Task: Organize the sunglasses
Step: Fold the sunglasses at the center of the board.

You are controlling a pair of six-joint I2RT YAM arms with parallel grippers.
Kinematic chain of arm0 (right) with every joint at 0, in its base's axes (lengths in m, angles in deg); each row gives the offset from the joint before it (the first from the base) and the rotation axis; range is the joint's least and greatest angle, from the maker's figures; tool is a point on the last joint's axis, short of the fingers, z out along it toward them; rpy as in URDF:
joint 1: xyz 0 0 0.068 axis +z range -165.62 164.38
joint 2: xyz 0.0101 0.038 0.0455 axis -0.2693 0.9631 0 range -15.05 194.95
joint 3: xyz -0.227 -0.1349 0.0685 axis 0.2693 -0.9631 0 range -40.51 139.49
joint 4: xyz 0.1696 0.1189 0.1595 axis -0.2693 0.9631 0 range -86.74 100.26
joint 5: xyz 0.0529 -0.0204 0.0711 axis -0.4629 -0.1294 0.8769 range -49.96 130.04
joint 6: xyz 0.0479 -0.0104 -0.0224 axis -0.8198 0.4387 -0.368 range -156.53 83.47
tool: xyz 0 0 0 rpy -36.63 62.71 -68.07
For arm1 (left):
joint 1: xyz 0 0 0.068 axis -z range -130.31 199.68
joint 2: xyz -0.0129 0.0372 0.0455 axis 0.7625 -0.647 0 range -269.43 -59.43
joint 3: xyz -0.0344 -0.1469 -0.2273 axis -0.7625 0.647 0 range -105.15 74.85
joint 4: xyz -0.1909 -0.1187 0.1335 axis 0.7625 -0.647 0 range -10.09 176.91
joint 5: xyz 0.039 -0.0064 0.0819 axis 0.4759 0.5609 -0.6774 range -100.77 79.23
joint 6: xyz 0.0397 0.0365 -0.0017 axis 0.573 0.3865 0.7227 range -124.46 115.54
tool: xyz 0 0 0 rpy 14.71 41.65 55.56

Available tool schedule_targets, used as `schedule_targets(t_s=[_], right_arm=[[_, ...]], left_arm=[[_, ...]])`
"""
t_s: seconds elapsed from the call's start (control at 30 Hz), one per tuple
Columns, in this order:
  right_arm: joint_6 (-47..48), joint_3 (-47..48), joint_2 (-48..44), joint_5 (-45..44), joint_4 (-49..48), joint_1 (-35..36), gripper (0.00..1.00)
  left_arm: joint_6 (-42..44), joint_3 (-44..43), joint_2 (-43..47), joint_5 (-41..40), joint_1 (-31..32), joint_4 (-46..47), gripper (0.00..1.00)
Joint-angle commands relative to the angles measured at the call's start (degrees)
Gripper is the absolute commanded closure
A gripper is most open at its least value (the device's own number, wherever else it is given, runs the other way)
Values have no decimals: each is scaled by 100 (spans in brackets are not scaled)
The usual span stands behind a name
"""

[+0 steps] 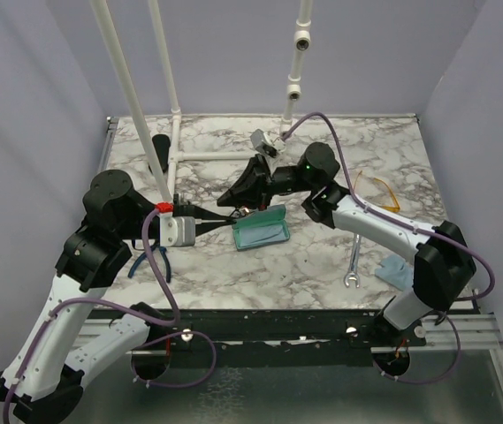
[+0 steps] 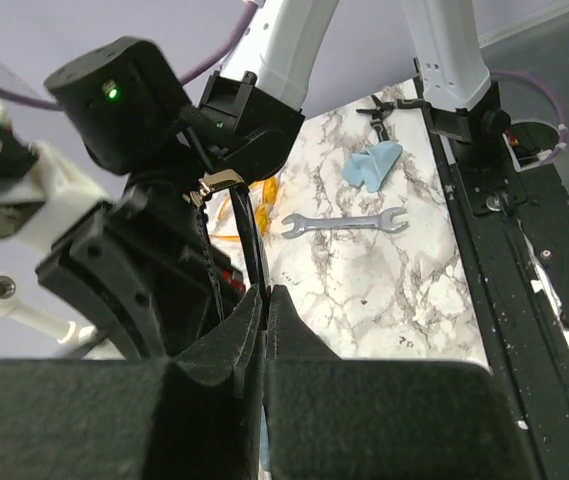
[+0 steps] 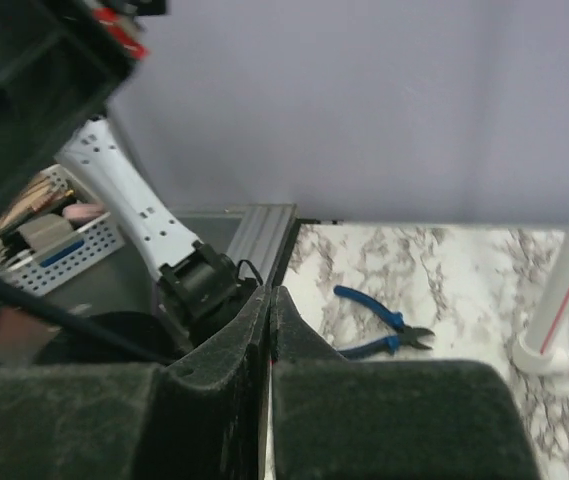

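item: thin dark wire-frame sunglasses (image 2: 251,235) – held off the white marble-patterned table (image 1: 233,274) between the two arms, just above the left end of the open blue-grey oblong case (image 1: 262,228).

left gripper (image 2: 266,300): clenched on one slim temple of the wire pair, which rises from the pads to a gold-coloured hinge.

right gripper (image 3: 269,312): pads pressed together, tip to tip with the left. whether any wire lies between them cannot be told from its own camera.

second item: translucent yellow-orange plastic sunglasses (image 1: 380,191) – lying on the table at the far right, well apart from the case, untouched.

also present: grey open-ended wrench (image 1: 354,265), crumpled blue cloth (image 1: 395,272), blue-handled pliers (image 1: 158,261).

step judged in hand: folding the wire pair and settling it into the open case.

handling notes:
- the frame is thin and springy, so a light pinch near the hinge should serve better than one far out on the temple.
- close one temple at a time, the other arm steadying the front.
- lower it level into the tray, lenses clear of the rim.
- let go only once the frame rests flat, or a raised temple may foul the lid.
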Motion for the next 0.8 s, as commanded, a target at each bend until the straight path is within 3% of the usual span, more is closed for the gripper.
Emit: schedule_targets(t_s=[0.0,0.17,0.3,0.4,0.5,0.67,0.77], right_arm=[[-704,-392,-324,1085,-2137,26,94],[-580,-527,-441,1279,-2156,33,95],[289,-640,-777,939,-1189,31,94],[1205,-656,-1253,80,-55,19,88],[1788,-657,-1664,-1323,920,-48,78],[2099,-1088,-2398,-3554,1523,-264,59],[2438,-1460,-2772,-4079,1678,-266,45]], left_arm=[[-152,-115,58,-193,12,20,100],[-1121,-19,75,-367,12,623,100],[-1619,23,100,-306,13,963,100],[-1590,90,158,-239,12,966,100],[-1445,106,176,-249,12,965,100],[-1416,21,167,-507,18,959,100],[-1465,70,180,-969,12,961,100]])
